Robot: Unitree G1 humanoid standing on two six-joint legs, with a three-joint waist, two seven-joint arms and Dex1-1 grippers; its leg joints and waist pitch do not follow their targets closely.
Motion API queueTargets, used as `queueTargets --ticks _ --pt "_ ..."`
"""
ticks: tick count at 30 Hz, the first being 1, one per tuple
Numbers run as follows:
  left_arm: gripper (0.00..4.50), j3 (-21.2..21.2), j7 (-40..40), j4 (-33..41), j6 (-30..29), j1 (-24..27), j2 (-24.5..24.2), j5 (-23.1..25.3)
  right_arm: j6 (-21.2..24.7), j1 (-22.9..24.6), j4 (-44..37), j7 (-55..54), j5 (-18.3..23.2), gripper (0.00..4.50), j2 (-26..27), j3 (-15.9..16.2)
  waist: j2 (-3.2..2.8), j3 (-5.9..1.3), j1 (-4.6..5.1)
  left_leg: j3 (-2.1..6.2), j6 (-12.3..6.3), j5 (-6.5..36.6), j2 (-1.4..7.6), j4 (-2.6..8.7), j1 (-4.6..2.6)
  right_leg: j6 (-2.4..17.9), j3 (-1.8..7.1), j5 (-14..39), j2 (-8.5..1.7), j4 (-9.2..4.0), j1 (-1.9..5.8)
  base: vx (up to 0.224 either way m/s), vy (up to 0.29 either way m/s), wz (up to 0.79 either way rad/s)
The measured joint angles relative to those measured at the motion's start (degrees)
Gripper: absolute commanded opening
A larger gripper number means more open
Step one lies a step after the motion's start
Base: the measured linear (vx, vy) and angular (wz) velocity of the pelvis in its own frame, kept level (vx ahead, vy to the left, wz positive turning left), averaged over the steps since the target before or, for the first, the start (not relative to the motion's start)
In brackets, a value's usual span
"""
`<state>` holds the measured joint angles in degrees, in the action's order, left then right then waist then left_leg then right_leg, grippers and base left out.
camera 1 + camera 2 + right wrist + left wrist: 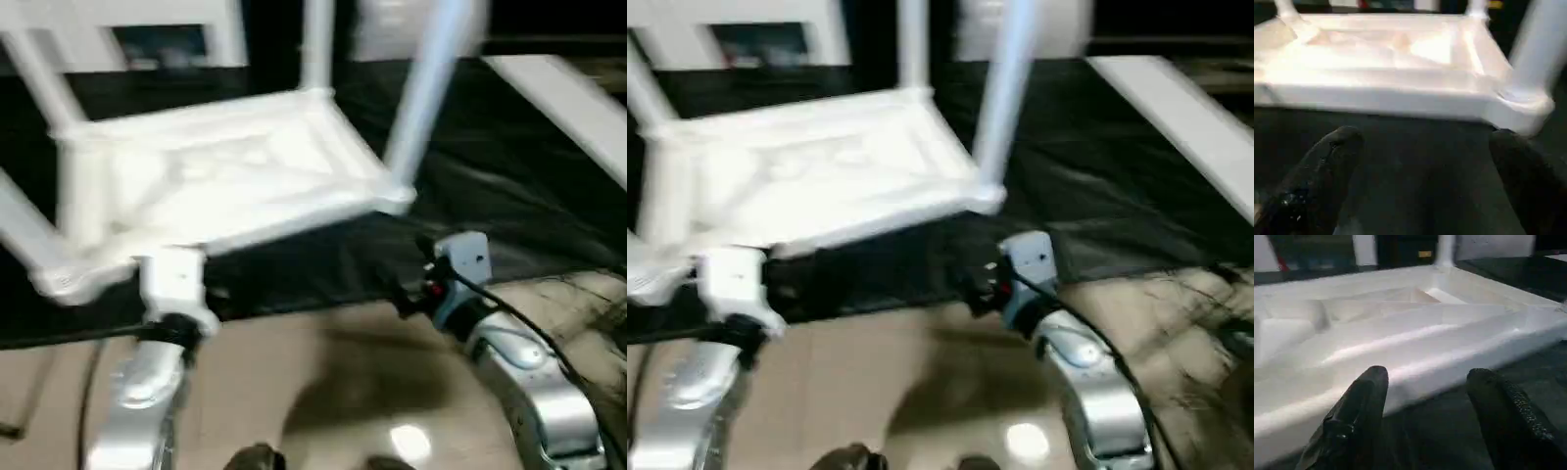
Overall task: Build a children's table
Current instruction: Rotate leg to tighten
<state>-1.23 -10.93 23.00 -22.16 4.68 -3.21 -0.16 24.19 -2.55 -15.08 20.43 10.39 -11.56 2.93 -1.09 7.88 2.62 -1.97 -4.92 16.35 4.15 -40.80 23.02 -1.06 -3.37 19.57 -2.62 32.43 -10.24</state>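
Observation:
The children's table lies upside down on a black cloth, its ribbed white top [225, 166] facing up. Legs stand in its corner sockets: one at the near right [426, 98], one at the far right [315, 44], and others at the left [39, 78]. My left gripper [1427, 377] is open at the top's near rim [1415, 367], the rim just beyond its fingertips and nothing clamped. My right gripper [1427, 137] is open wide, a short way in front of the near right corner socket [1518, 110], over the cloth.
The black cloth [490, 176] covers the raised work surface under the table, with tan floor [323, 382] nearer me. A long white board [578, 108] lies at the right. White furniture [147, 29] stands behind. A black cable [509, 313] runs along my right forearm.

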Motion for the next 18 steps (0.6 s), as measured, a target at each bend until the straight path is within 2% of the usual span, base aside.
queueTargets --ticks 1,2,3,4,5,6,7,8,9,10,11,12,13,14,15,16,17,18 --pt "2.96 0.04 -0.03 0.25 0.04 -0.06 -0.07 0.01 -0.19 -0.52 -0.06 -0.01 -0.01 4.5 -0.13 -0.14 -0.57 -0.37 -0.64 -0.26 0.02 -1.12 2.32 3.96 -0.03 -0.18 -0.35 0.26 0.59 -0.53 0.08 0.208 0.026 0.18" --pt "2.96 -0.02 -0.04 0.47 0.08 -0.33 -0.63 0.02 -0.53 -1.24 0.2 -0.11 -0.07 4.5 -0.05 -0.31 -2.13 -0.83 -0.78 -0.4 5.52 -4.24 4.49 4.5 -0.66 0.15 -1.4 1.74 1.06 0.88 -0.27 0.208 0.026 0.18" --pt "2.96 -0.4 -0.01 0.42 0.05 -0.1 -1.09 0.1 -0.58 -2.03 0.55 -0.04 -0.07 4.5 0.78 0.45 -1.18 -1.0 -0.77 -0.47 5.89 -3.39 3.62 3.93 -0.66 1.51 -0.8 2.51 0.4 5.37 -2.55 0.224 0.047 0.06" --pt "2.96 -0.92 0.01 -0.25 -0.05 -0.06 -1.65 0.36 -0.9 -2.21 0.46 0.15 0.0 4.5 1.13 1.34 -0.99 -1.13 -0.58 -0.43 5.48 -2.9 3.21 3.52 -0.66 1.39 -0.51 2.56 0.29 9.53 -5.02 0.202 0.053 0.13" --pt "2.96 -0.75 -0.01 -0.48 -0.13 -0.07 -1.7 0.52 -1.12 -1.99 0.51 0.18 -0.03 4.5 1.11 1.66 -0.95 -1.3 -0.7 -0.5 5.12 -2.31 2.94 3.52 -1.22 0.3 -0.36 2.47 0.47 11.86 -8.53 0.202 0.053 0.13" --pt "2.96 -0.44 -0.03 -0.45 -0.11 -0.17 -1.69 0.55 -1.17 -1.95 0.57 0.18 -0.03 4.5 0.99 1.65 -0.74 -1.35 -0.87 -0.81 5.2 -1.89 2.62 3.64 -1.78 -0.81 -0.19 1.86 0.3 11.83 -11.01 0.16 0.043 0.19" --pt "2.96 -0.2 -0.03 -0.42 -0.09 -0.33 -1.69 0.57 -1.25 -1.97 0.57 0.21 -0.02 4.5 0.82 1.65 -0.04 -1.37 -1.14 -1.43 5.25 -1.44 2.11 3.75 -2.56 -2.0 0.3 1.04 -0.2 11.34 -13.16 0.132 -0.01 0.04" --pt "2.96 -0.07 -0.02 -0.34 -0.06 -0.4 -1.67 0.57 -1.39 -1.98 0.57 0.28 -0.01 4.5 0.71 1.66 1.72 -1.24 -1.48 -2.47 5.55 -0.74 0.9 3.92 -3.78 -1.63 1.35 -0.63 -0.96 8.94 -14.63 0.132 -0.01 0.04" --pt "2.96 0.01 0.01 -0.32 -0.03 -0.46 -1.67 0.57 -1.73 -1.92 0.62 0.37 -0.01 4.5 0.44 1.65 3.03 -0.9 -1.89 -3.17 6.02 -0.16 0.07 3.97 -4.57 -0.12 2.49 -4.64 -1.52 6.99 -14.56 0.097 -0.09 0.02" --pt "2.96 0.26 0.08 -0.45 -0.12 -0.48 -1.3 0.57 -1.9 -1.69 0.8 0.56 -0.02 4.5 -0.08 1.48 3.71 -0.8 -2.52 -3.74 5.06 0.61 -0.21 3.34 -5.17 0.88 3.54 -6.56 -1.03 6.66 -13.8 0.1 -0.128 -0.02" --pt "2.96 1.39 0.15 -0.45 -0.14 -0.41 -0.72 0.52 -1.92 -1.8 1.58 0.67 -0.03 4.5 -0.64 1.06 3.39 -0.83 -3.14 -3.67 2.2 2.15 -0.04 1.62 -5.4 1.21 3.75 -6.42 -0.36 5.99 -12.92 0.1 -0.128 -0.02" --pt "2.96 2.13 0.14 -0.44 -0.16 -0.44 -0.65 0.44 -1.93 -1.8 1.95 0.67 -0.04 4.5 -0.69 0.73 3.34 -0.85 -3.27 -3.3 1.78 2.4 -0.27 0.39 -5.16 1.43 3.74 -6.3 -0.18 5.36 -12.03 0.123 -0.095 -0.05" --pt "2.96 2.26 0.15 -0.41 -0.11 -0.48 -0.57 0.32 -2.04 -1.8 1.95 0.67 -0.03 4.5 -0.69 0.57 3.21 -0.87 -3.29 -3.12 1.9 2.34 -0.41 -0.16 -4.88 1.48 3.77 -6.27 0.18 4.61 -11.21 0.12 -0.019 -0.05" --pt "2.96 2.13 0.22 -0.26 -0.08 -0.61 -0.64 0.24 -2.31 -1.89 1.93 0.75 -0.02 4.5 -0.72 0.45 2.69 -0.96 -3.43 -2.78 2.76 1.8 -0.26 0.81 -4.42 1.69 3.58 -6.23 0.65 4.15 -10.45 0.12 -0.019 -0.05" --pt "2.96 2.08 0.26 -0.14 0.03 -0.76 -0.61 -0.03 -2.46 -1.96 1.79 0.85 -0.02 4.5 -0.83 0.37 1.89 -1.04 -3.46 -2.33 3.52 0.53 0.46 2.69 -3.59 2.05 3.14 -6.2 1.37 4.1 -10.26 0.116 0.033 -0.06" --pt "2.96 1.96 0.25 -0.06 0.18 -0.66 -0.72 -0.19 -2.5 -2.03 1.89 1.02 -0.03 4.5 -0.91 0.35 1.16 -1.15 -3.57 -2.08 6.55 -1.23 1.42 2.89 -2.95 2.03 2.48 -6.03 1.81 4.37 -10.42 0.148 0.078 -0.03" --pt "2.96 1.09 -0.03 -0.09 0.39 -0.22 -0.74 -0.95 -2.53 -1.98 1.95 1.59 0.15 4.5 -0.4 1.06 1.18 -1.32 -3.07 -2.01 6.5 -1.05 1.36 2.71 -2.57 2.19 2.46 -6.03 1.78 4.14 -10.89 0.148 0.078 -0.03" --pt "3.15 0.63 -0.45 -0.01 0.83 0.24 -0.68 -2.02 -2.61 -2.01 1.94 2.46 0.52 4.5 -0.47 1.55 1.2 -1.42 -2.98 -2.02 6.46 -1.06 1.28 2.67 -2.15 2.36 2.5 -6.36 1.73 3.96 -11.39 0.133 0.103 -0.05"
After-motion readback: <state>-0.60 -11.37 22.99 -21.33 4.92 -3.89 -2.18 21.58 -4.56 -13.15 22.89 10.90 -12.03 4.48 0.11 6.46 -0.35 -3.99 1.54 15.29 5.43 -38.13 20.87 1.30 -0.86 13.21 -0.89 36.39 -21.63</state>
